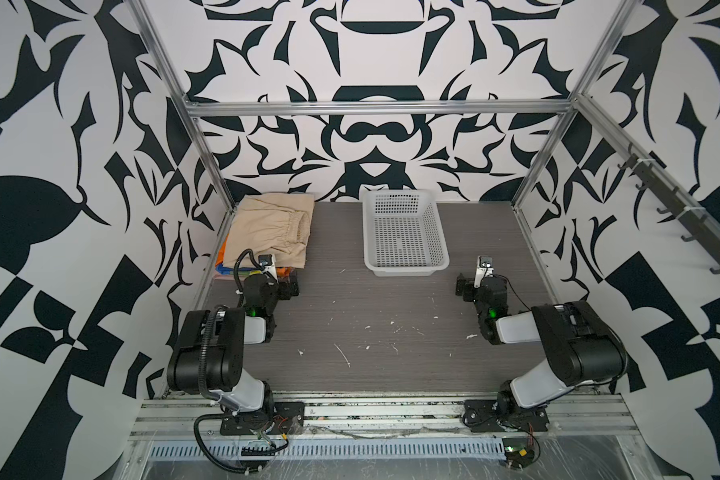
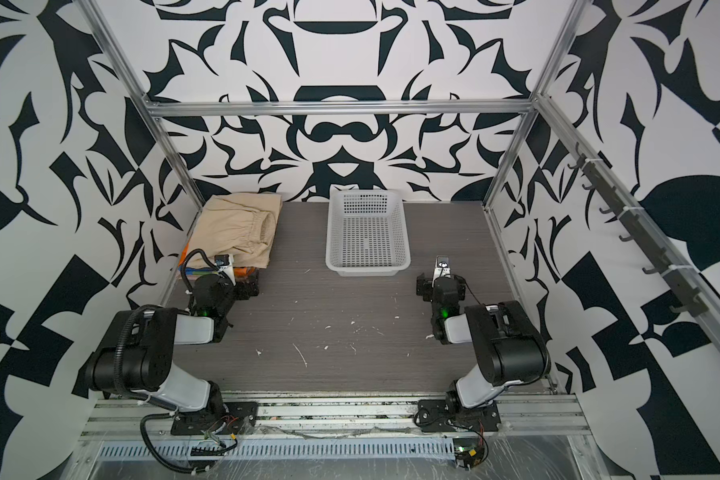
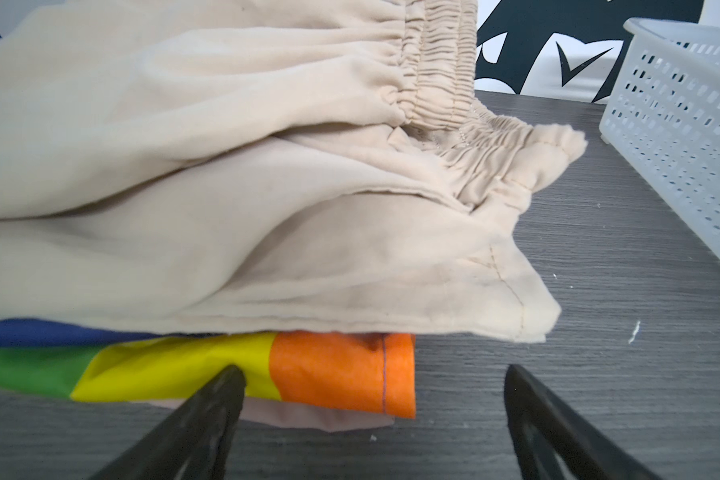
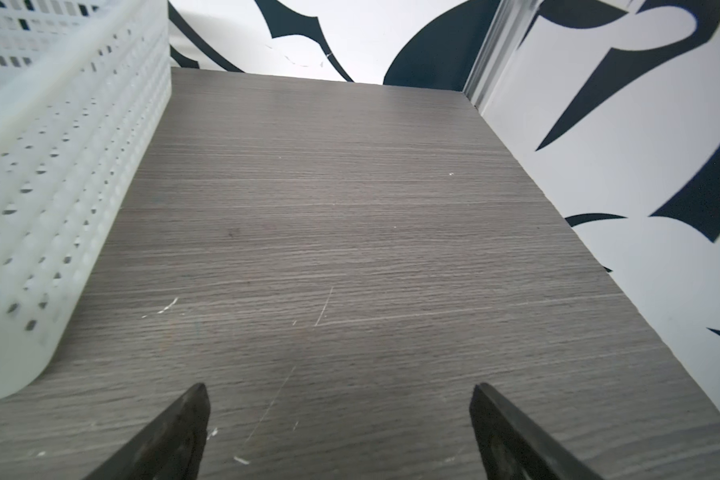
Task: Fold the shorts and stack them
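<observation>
Three folded shorts lie stacked in the far left corner of the table. The beige shorts [image 1: 273, 226] [image 2: 242, 228] [image 3: 267, 208] are on top, gathered waist showing. Beneath them the rainbow-striped shorts [image 3: 225, 370] [image 1: 224, 251] stick out. A thin edge of the salmon-pink shorts [image 3: 321, 417] shows at the bottom. My left gripper [image 1: 288, 286] [image 2: 248, 286] [image 3: 371, 374] is open just in front of the stack's near edge, low over the table, holding nothing. My right gripper [image 1: 464, 286] [image 2: 424, 286] [image 4: 337, 392] is open and empty over bare table.
A white perforated basket [image 1: 406, 269] [image 2: 366, 269] [image 3: 682, 104] [image 4: 59, 166] stands empty at the back middle, between the two grippers. The grey wood-grain table [image 1: 371, 324] carries white scuff marks. Patterned walls and aluminium posts close in the left, right and back.
</observation>
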Tool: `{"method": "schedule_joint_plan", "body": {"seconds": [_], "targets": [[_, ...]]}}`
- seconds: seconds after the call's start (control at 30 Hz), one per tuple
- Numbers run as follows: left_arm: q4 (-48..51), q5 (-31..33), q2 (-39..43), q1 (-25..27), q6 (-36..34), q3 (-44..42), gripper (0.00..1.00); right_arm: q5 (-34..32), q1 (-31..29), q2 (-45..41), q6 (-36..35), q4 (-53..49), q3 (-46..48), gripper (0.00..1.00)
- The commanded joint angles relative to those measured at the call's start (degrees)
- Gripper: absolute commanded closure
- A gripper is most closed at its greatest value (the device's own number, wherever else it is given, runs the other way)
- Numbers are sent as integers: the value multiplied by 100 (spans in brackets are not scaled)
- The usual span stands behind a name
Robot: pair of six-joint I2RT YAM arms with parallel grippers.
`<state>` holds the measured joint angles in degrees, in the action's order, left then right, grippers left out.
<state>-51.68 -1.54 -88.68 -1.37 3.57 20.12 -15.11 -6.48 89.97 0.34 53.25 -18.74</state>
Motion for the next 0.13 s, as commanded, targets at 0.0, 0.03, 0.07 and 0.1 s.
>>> {"method": "schedule_joint_plan", "body": {"seconds": [0.0,0.03,0.07,0.1], "targets": [[-201,-74,-45,14,-15,45,1,106,-14,-41,-87,50,-120,0],[-205,-74,-50,13,-14,48,1,105,-13,-44,-83,60,-121,0],[-205,-74,-44,7,-16,45,1,110,-12,-56,-92,71,-104,0],[-202,-74,-52,18,-16,45,1,83,-16,-75,-80,136,-56,0]]}}
